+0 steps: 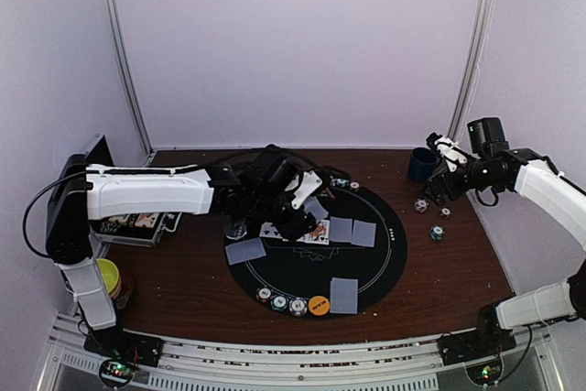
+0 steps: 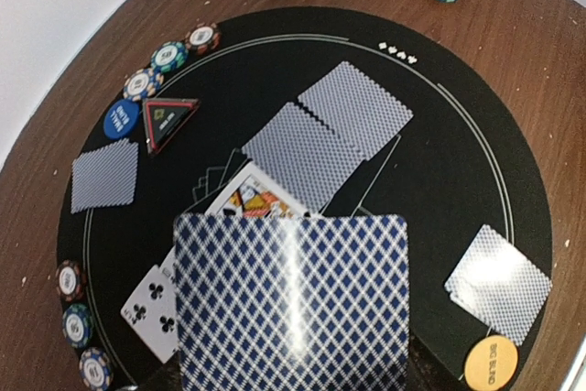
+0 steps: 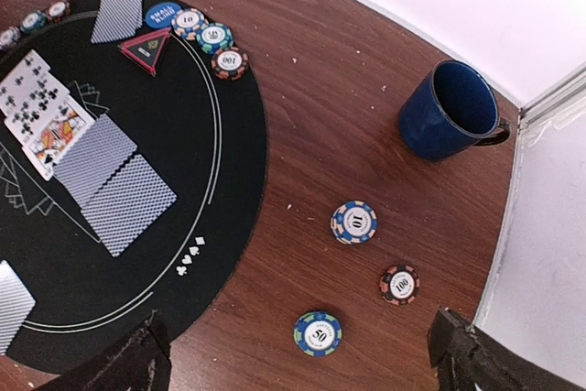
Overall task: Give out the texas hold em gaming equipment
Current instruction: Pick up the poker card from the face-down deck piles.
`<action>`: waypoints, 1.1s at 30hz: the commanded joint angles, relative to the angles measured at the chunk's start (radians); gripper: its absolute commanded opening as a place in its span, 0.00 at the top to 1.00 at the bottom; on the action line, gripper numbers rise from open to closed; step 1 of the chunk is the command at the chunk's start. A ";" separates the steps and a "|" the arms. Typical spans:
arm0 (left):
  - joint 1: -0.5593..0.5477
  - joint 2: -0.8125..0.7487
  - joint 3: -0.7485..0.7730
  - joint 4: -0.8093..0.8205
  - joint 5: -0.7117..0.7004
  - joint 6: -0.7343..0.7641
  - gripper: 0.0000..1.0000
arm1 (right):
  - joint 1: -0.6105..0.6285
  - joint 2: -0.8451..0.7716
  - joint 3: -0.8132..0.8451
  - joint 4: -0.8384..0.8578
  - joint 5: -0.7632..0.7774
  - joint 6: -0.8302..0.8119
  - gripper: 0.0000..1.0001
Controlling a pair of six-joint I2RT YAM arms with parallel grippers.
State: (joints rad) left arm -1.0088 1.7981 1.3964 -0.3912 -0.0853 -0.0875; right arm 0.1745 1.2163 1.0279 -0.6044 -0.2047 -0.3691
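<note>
My left gripper (image 1: 300, 215) hovers over the black round mat (image 1: 389, 254), shut on a blue-diamond-backed playing card (image 2: 291, 304) that hides its fingers. Below it lie face-up cards (image 2: 151, 309) and two overlapping face-down cards (image 2: 330, 130). More face-down cards (image 2: 499, 283) sit at the mat's rim. The red triangle marker (image 2: 168, 122) and blue button (image 2: 121, 120) lie together, and the orange button (image 2: 491, 363) is at the near rim. My right gripper (image 3: 302, 363) stands open above three loose poker chips: a 10 (image 3: 354, 222), a 100 (image 3: 400, 285) and a 50 (image 3: 318, 332).
A dark blue cup (image 3: 450, 111) stands upright at the back right on the wooden table (image 1: 183, 290). A yellow-green bowl (image 1: 108, 276) sits at the far left behind the left arm, beside a flat box (image 1: 137, 224). Chips (image 1: 279, 302) line the mat's near rim.
</note>
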 commanded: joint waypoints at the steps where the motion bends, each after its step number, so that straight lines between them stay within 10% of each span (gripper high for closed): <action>1: -0.037 0.084 0.123 0.049 0.018 0.035 0.41 | -0.108 0.005 0.023 -0.046 -0.322 -0.003 0.00; 12: -0.109 0.201 0.254 0.090 0.022 0.076 0.41 | -0.214 0.381 0.260 -0.747 -1.031 -0.481 0.00; 24: -0.170 0.265 0.319 0.116 0.036 0.116 0.41 | -0.082 0.376 0.257 -0.710 -1.101 -0.474 0.04; 33: -0.189 0.267 0.325 0.129 0.048 0.120 0.41 | 0.005 0.335 0.156 -0.316 -1.016 -0.076 0.08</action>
State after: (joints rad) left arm -1.1889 2.0563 1.6825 -0.3218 -0.0483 0.0170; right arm 0.1387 1.6093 1.2346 -1.1446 -1.2560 -0.6647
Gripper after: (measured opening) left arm 0.591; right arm 0.923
